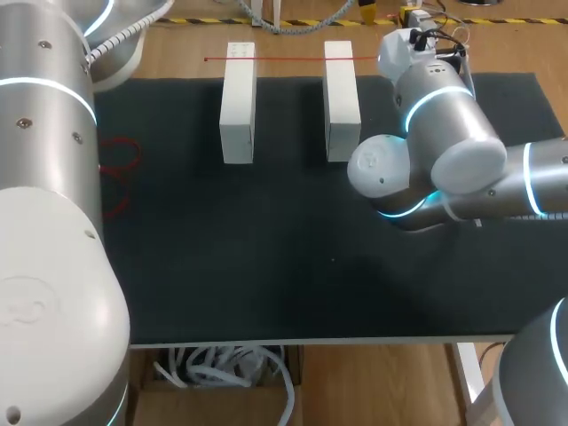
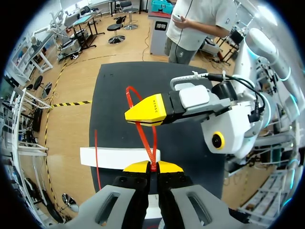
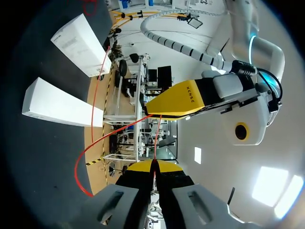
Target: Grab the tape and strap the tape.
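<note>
A thin red tape point(image 1: 284, 59) runs taut over the far ends of two white blocks point(image 1: 238, 102) point(image 1: 341, 98) on the black mat. My right arm point(image 1: 426, 98) reaches to the mat's far right corner; both grippers show only in part at the head view's top edge. In the left wrist view my left gripper point(image 2: 152, 167) is shut on the tape point(image 2: 145, 136), which rises to my right gripper point(image 2: 143, 114) just ahead and loops over it. In the right wrist view my right gripper point(image 3: 153, 168) is shut on the tape point(image 3: 95, 138), with my left gripper point(image 3: 176, 100) directly ahead.
Loose red tape loops point(image 1: 120, 164) lie at the mat's left edge. The black mat point(image 1: 266, 266) covers most of the table. The two blocks stand side by side, a gap between them.
</note>
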`<state>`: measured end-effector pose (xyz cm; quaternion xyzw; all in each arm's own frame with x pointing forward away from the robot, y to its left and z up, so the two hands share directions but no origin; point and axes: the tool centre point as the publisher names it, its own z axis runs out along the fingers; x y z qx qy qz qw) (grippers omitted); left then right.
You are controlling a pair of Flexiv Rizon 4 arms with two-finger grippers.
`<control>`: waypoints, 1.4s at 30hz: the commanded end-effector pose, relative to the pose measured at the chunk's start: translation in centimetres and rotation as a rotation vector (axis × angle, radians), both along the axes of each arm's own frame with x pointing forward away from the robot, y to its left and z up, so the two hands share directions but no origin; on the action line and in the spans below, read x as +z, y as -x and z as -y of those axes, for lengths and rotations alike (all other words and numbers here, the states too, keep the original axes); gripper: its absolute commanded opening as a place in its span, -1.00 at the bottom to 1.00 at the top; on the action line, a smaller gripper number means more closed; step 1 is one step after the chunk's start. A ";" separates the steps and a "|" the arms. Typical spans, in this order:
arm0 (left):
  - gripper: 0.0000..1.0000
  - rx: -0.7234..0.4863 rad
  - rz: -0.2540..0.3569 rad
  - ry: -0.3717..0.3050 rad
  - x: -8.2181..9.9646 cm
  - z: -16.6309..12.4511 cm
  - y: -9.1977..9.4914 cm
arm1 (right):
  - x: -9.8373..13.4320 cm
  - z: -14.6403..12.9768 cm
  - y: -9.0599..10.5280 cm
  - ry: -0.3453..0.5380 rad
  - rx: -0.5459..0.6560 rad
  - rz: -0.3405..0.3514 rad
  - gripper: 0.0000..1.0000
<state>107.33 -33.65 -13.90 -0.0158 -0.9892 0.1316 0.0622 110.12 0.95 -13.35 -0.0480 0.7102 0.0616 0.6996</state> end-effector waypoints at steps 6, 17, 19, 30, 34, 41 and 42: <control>-1.00 0.001 -0.005 -0.007 0.2 0.1 -0.1 | 0.2 -0.2 -0.1 0.007 -0.013 0.013 -1.00; -1.00 0.001 -0.005 -0.007 0.2 0.1 -0.1 | 0.4 0.0 0.0 0.027 -0.024 0.026 -1.00; -1.00 0.001 -0.005 -0.007 0.2 0.1 -0.1 | 0.4 0.3 0.0 0.035 -0.033 0.031 -1.00; -1.00 0.001 -0.005 -0.007 0.2 0.1 -0.1 | 0.2 0.1 0.1 0.044 -0.035 0.037 -1.00; -1.00 0.001 -0.005 -0.007 0.2 0.1 -0.1 | 0.2 0.1 0.0 0.047 -0.036 0.040 -1.00; -1.00 0.001 -0.005 -0.007 0.2 0.1 -0.1 | 0.1 0.1 0.0 0.055 -0.042 0.039 -1.00; -1.00 0.001 -0.005 -0.007 0.2 0.1 -0.1 | 0.1 0.1 0.0 0.055 -0.043 0.040 -1.00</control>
